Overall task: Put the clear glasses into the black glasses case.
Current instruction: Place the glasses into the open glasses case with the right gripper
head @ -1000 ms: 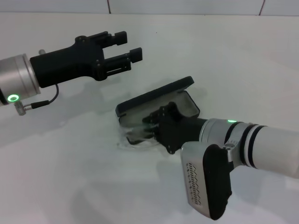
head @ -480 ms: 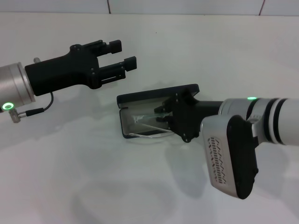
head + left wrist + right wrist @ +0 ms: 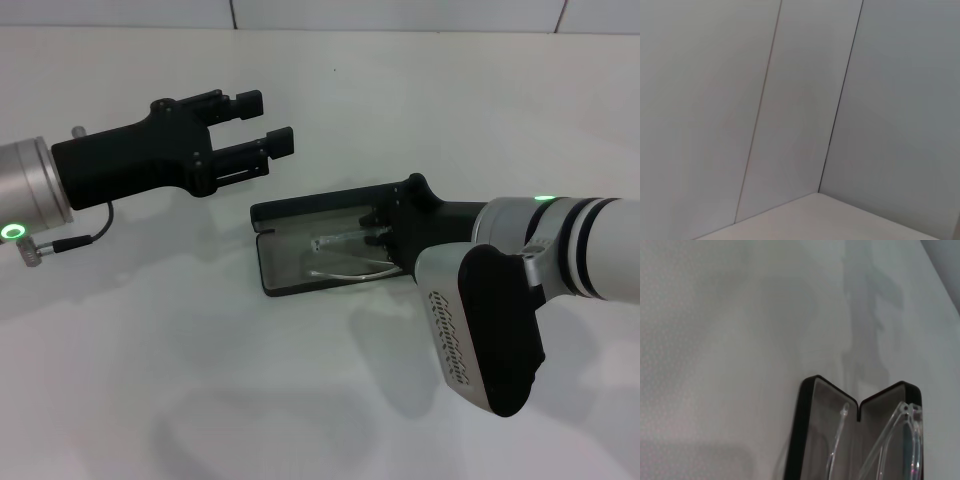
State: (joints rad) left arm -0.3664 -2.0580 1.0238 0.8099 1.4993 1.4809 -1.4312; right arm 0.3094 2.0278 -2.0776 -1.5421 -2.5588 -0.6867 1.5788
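Now, right pincer (image 3: 375,232): it is low over the open box, at the box's right end. Its black fingers are by the see-through glasses, but I cannot tell if they are clamped on them or apart.
Clear glasses (image 3: 345,255): they reach across both halves of the box. One thin arm curves along the front edge. In the right wrist view the clear glasses (image 3: 890,440) show both arms reaching down into the grey lining.
Black glasses case (image 3: 290,275): it is open on the white surface (image 3: 180,380), near the middle. The lid stands up along the back. From the right wrist view the black glasses case (image 3: 805,430) shows its two halves meeting at the hinge.
Left pincer (image 3: 262,125): it hangs in the air, up and to the left of the box, well apart from it. Its two fingers are apart and hold nothing.
Wall (image 3: 790,100): the left wrist view shows only grey panels and a bit of the surface.
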